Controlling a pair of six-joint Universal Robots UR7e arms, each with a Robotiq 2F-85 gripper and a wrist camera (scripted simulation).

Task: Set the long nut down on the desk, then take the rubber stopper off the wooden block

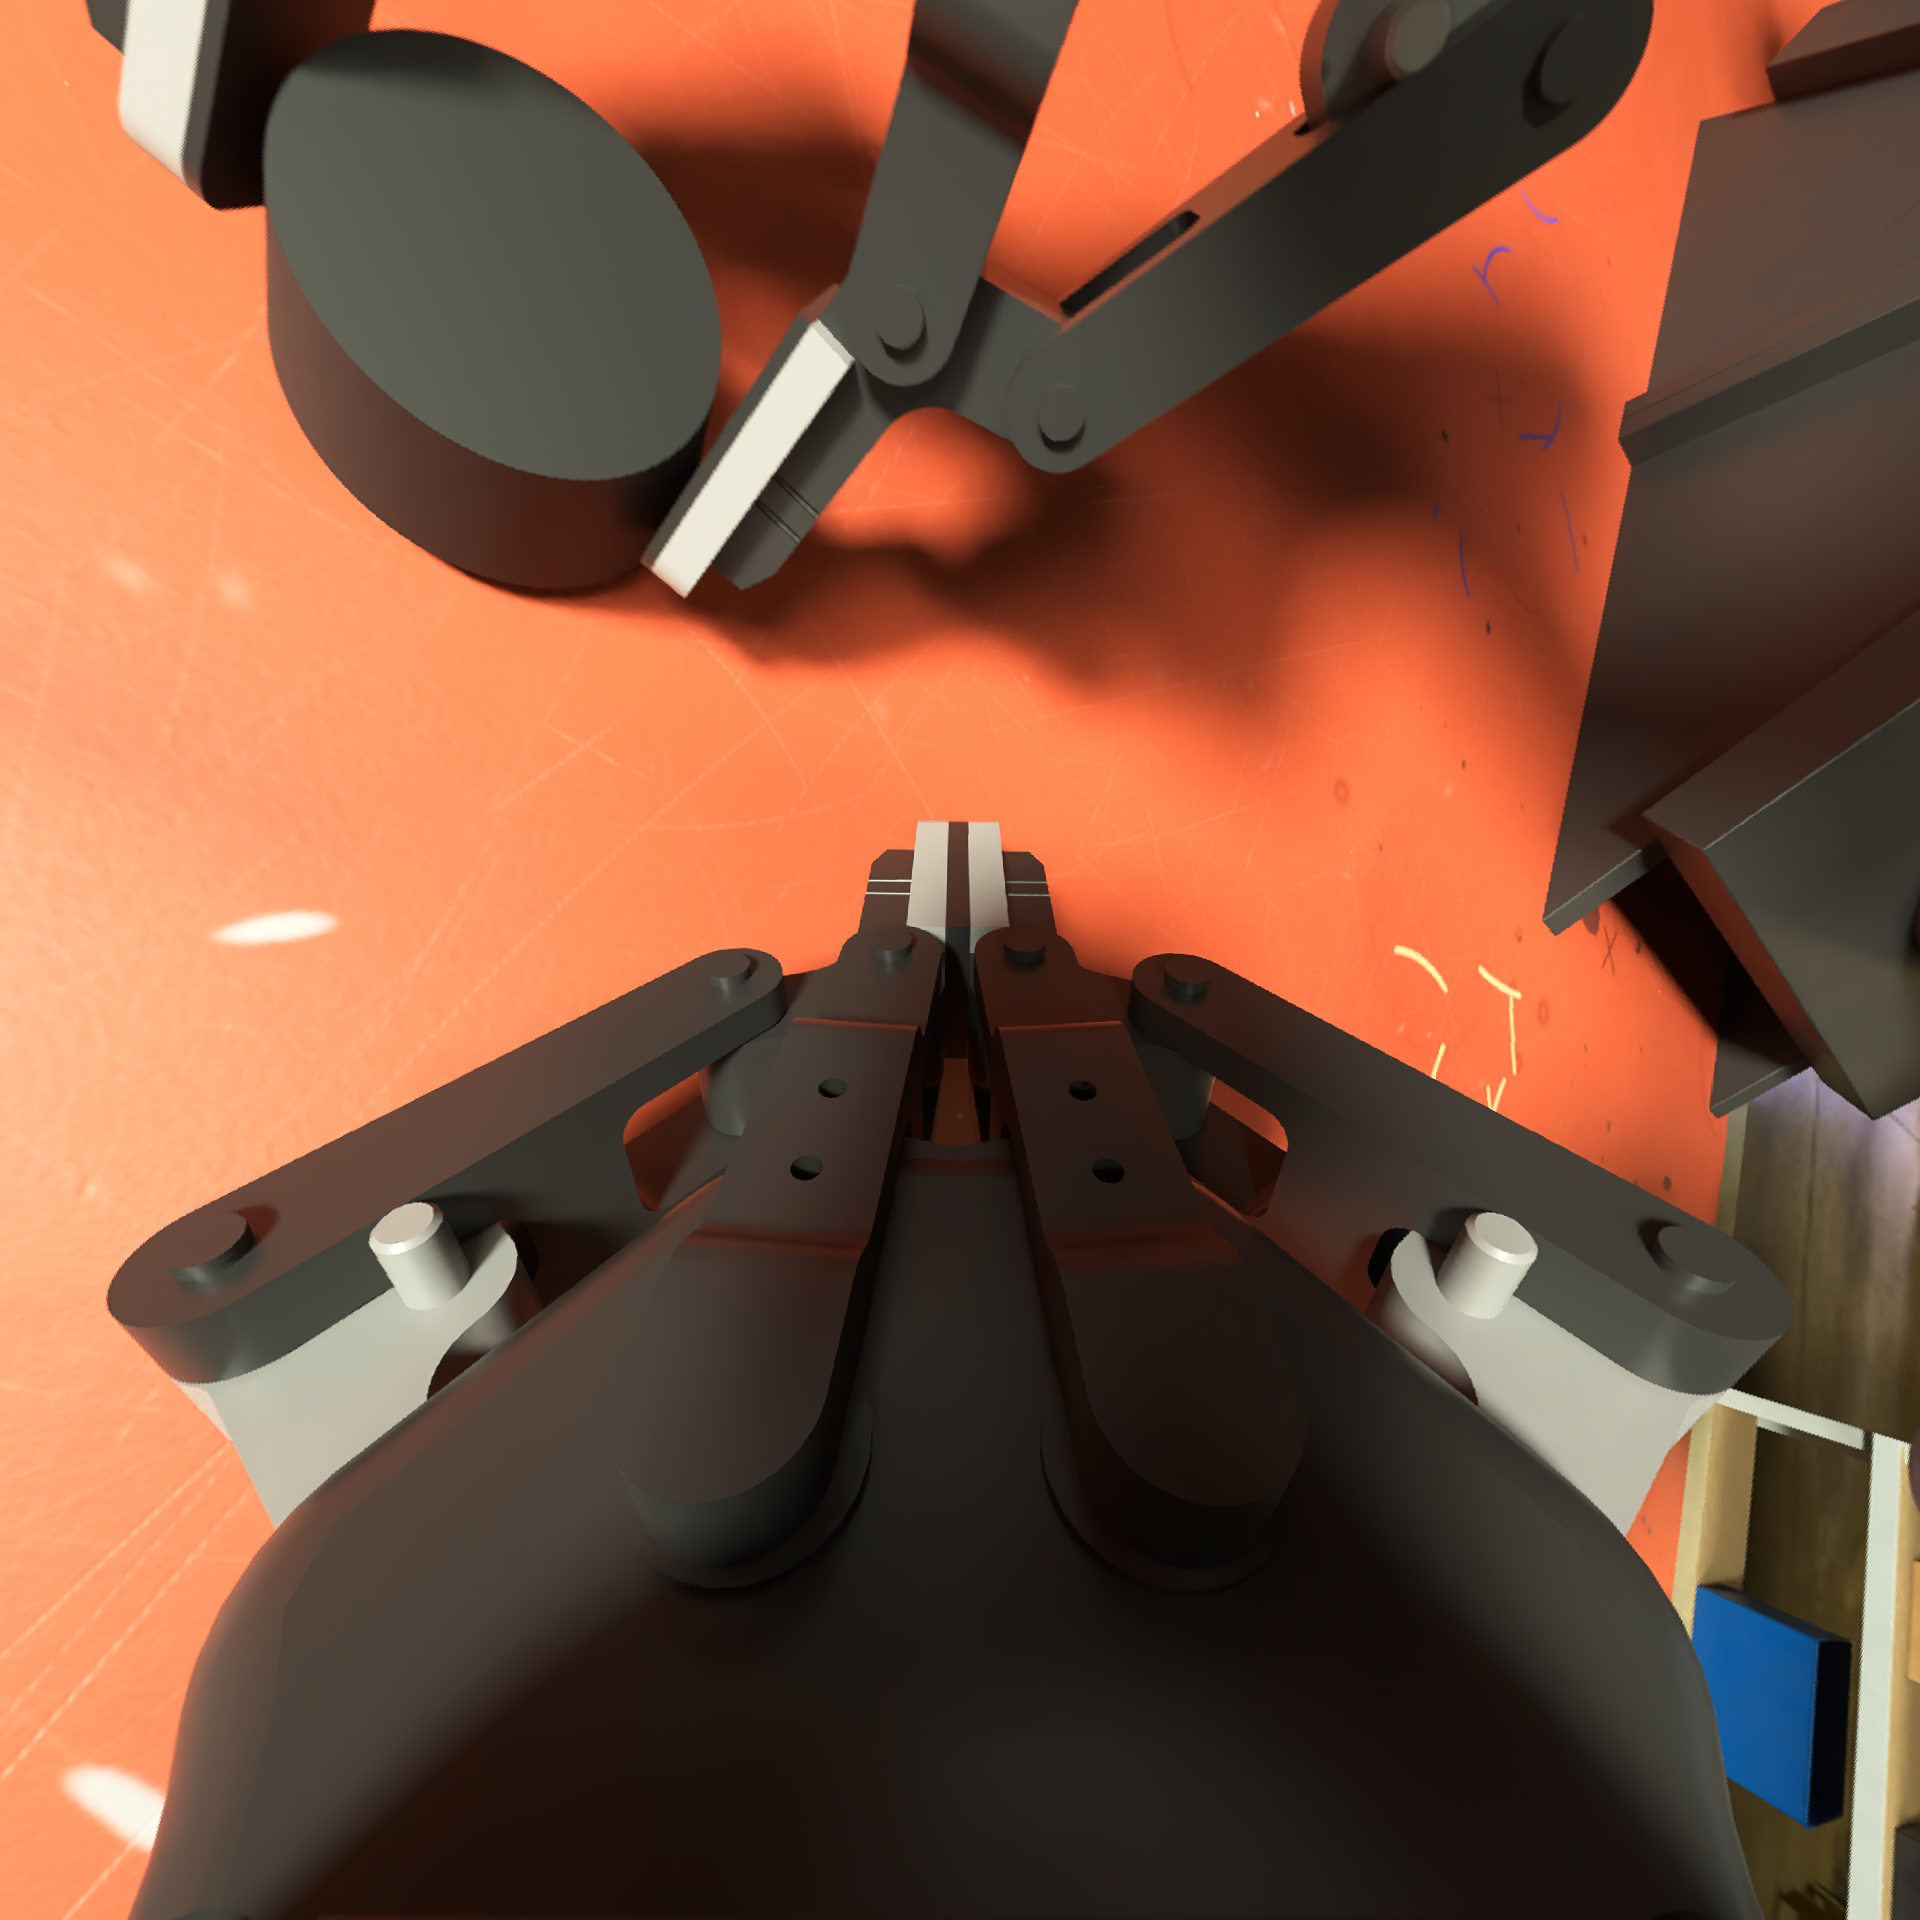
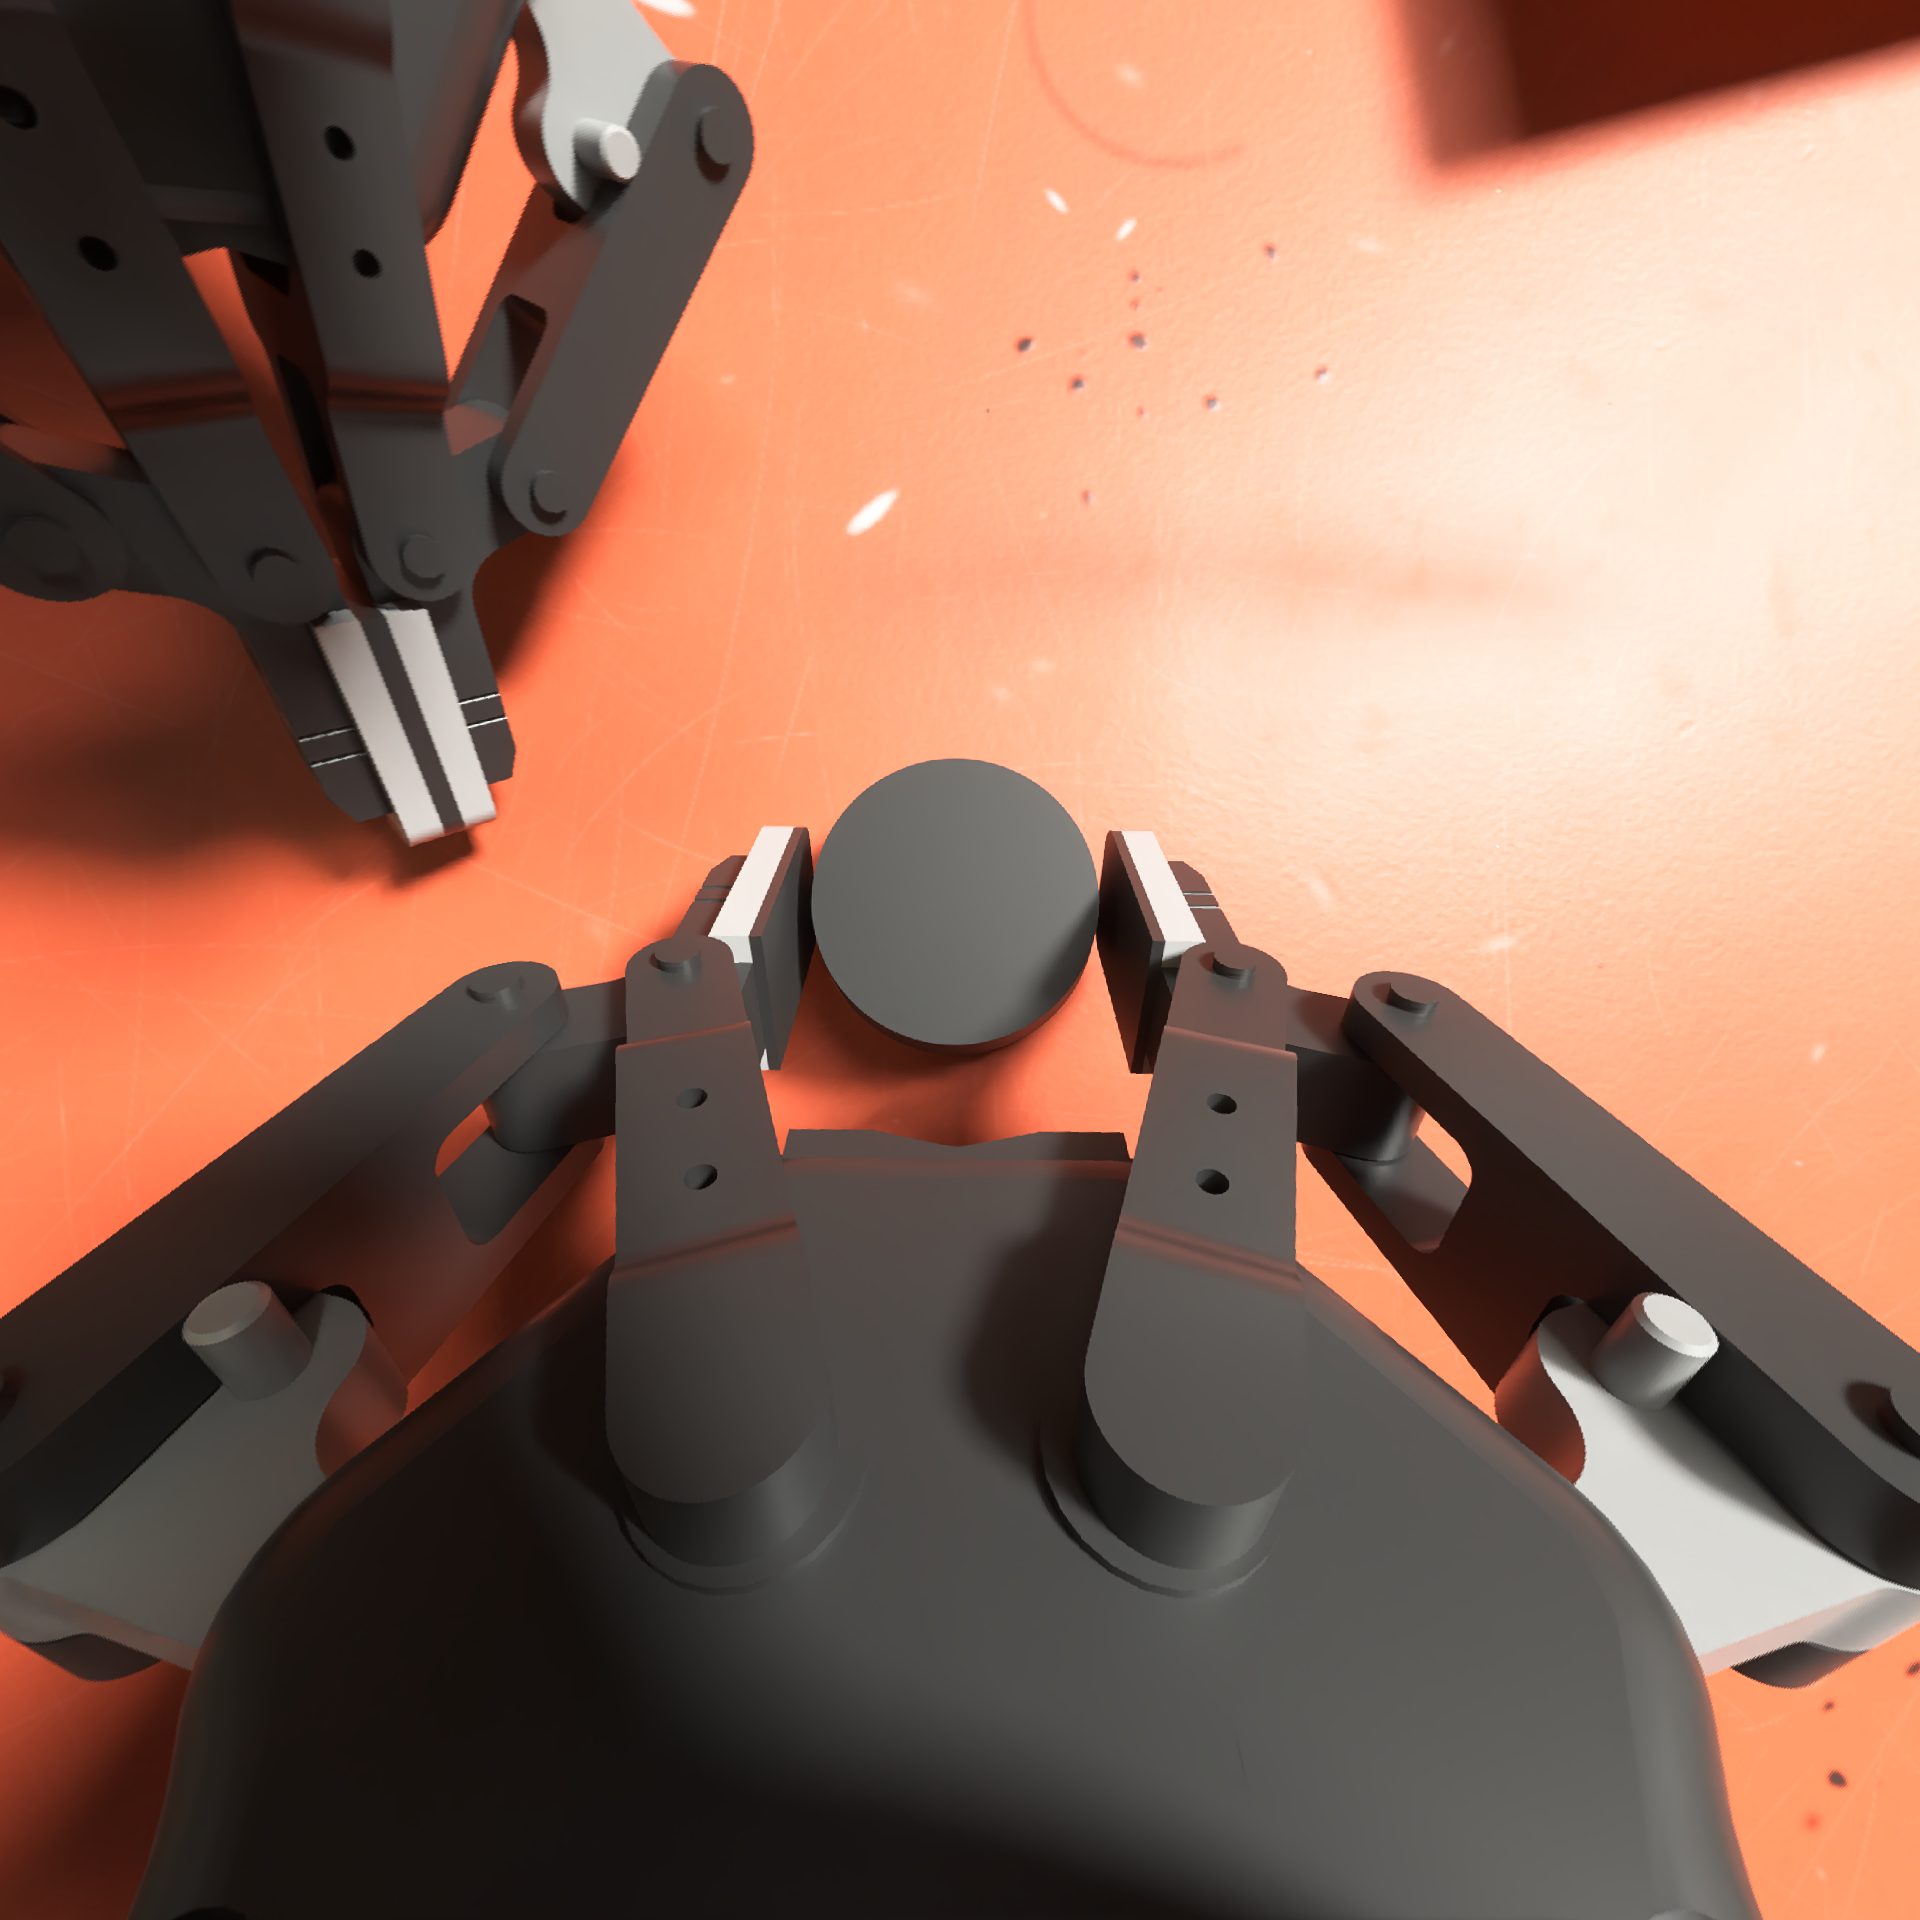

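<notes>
The rubber stopper (image 2: 954, 902), a dark grey round plug, sits between the pads of my right gripper (image 2: 954, 925). Both pads touch its sides, and it is low on the orange desk (image 2: 1351, 727). In the left wrist view the stopper (image 1: 488, 301) shows at the upper left with one right finger pad (image 1: 753, 457) against it. My left gripper (image 1: 956, 873) is shut and empty, hovering over bare desk beside the stopper. It also shows in the right wrist view (image 2: 410, 727). The long nut and the wooden block are not in view.
A dark angular shape shows at the right side of the left wrist view. The desk edge runs at the lower right, with a blue object (image 1: 1766, 1704) on the floor below. A dark blurred shape (image 2: 1662, 62) lies at the top right.
</notes>
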